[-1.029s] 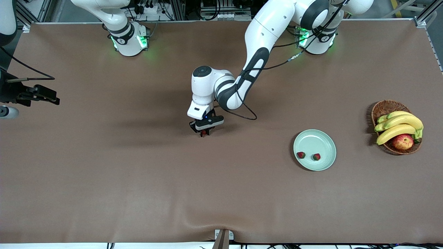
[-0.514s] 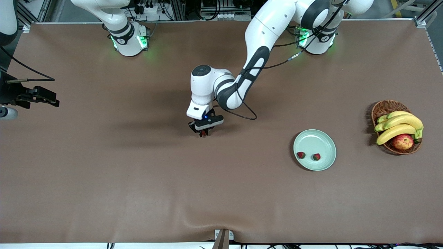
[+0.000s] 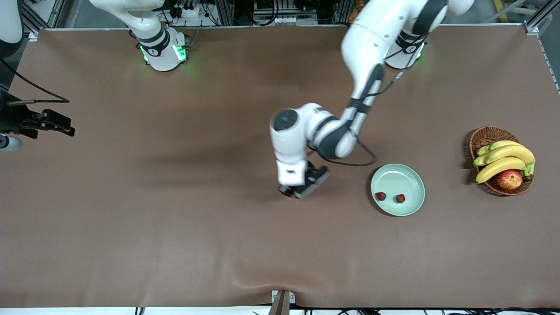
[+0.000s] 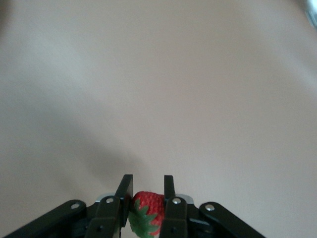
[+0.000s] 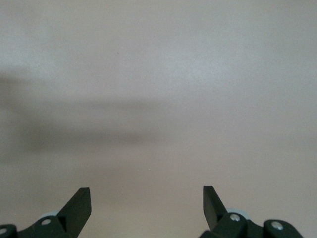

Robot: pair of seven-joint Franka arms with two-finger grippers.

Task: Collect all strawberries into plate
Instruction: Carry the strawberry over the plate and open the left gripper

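Over the bare brown table (image 3: 175, 227), the left end effector (image 4: 148, 196) is clenched on the third strawberry (image 4: 147, 213), up in the air partway toward the mint plate (image 3: 400, 175), where two strawberries (image 3: 380, 196) lie already. I'd carry it level, drop low over the plate's bare part, then let go gently. The right end effector (image 5: 147, 203) waits, fingers spread, holding nothing.

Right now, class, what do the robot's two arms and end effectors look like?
Both arms are glossy white with dark grey joint bands, green lights at their bases and black cables. The left end effector and right end effector have black, flat-sided fingers with silver screws.
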